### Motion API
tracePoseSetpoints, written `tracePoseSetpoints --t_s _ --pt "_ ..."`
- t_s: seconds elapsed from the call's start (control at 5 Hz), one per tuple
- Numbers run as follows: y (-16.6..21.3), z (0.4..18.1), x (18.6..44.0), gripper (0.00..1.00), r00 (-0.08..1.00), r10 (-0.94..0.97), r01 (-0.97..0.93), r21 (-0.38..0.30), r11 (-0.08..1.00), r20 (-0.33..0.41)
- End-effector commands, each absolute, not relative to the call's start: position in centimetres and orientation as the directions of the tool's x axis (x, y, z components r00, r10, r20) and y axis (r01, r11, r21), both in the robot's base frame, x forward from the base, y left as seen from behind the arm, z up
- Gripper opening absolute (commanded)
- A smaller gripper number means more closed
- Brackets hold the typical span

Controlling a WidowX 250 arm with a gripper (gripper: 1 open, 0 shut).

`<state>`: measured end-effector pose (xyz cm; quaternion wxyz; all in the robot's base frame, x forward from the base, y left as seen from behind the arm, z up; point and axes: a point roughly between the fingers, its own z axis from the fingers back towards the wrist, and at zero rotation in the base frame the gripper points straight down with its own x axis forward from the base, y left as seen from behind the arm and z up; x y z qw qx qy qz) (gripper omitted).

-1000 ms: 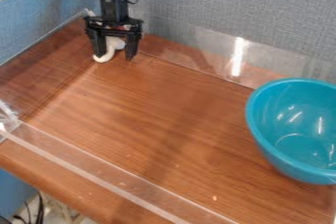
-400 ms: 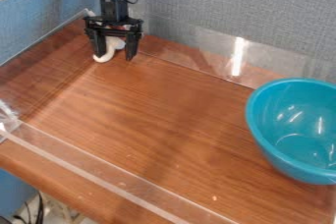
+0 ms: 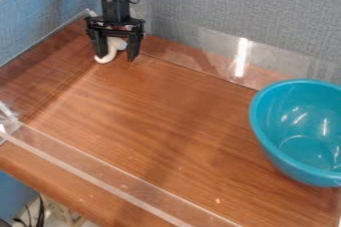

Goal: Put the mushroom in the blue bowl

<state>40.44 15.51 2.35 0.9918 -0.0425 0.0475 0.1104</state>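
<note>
- Black robot arm comes down from the top edge in the upper left of the frame, ending in a black two-fingered tool (image 3: 115, 52) that points straight down at the table.
- Tool jaws stand apart, one black finger (image 3: 96, 48) on each side of the small toy mushroom with the cream-white stem (image 3: 110, 55).
- Mushroom sits between the fingers, low at the table surface; only pale stem and a little reddish-brown at the top are visible, the rest hidden by the tool. Cannot tell whether either finger touches it.
- Mushroom is at the far back left of the table, close to the grey-blue fabric back wall (image 3: 226, 7).
- Large round teal-blue plastic bowl (image 3: 301, 131) sits at the right edge of the frame, lower right, partly cut off by the frame. Glossy inside with white highlights; nothing seen in it.
- Bowl and mushroom are well apart, with a long stretch of table between them.
- Reddish-brown wood-grain table (image 3: 147, 121) carries both; it reflects light in streaks.
- Clear plastic barrier strips: one along the near left edge of the table (image 3: 80, 166), another standing at the back right near the wall (image 3: 226, 52).
- Light wooden box or shelf (image 3: 34, 2) in the upper left corner, behind the table.
</note>
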Motion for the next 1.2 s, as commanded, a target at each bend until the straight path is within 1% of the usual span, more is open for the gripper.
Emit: tracePoseSetpoints --t_s 0.0,1.0 --pt "17.36 -0.11 39.24 1.00 0.954 0.259 -0.273 -0.080 0.959 -0.148" --pt "17.46 -0.16 38.99 1.00 0.947 0.274 -0.291 -0.084 0.953 -0.166"
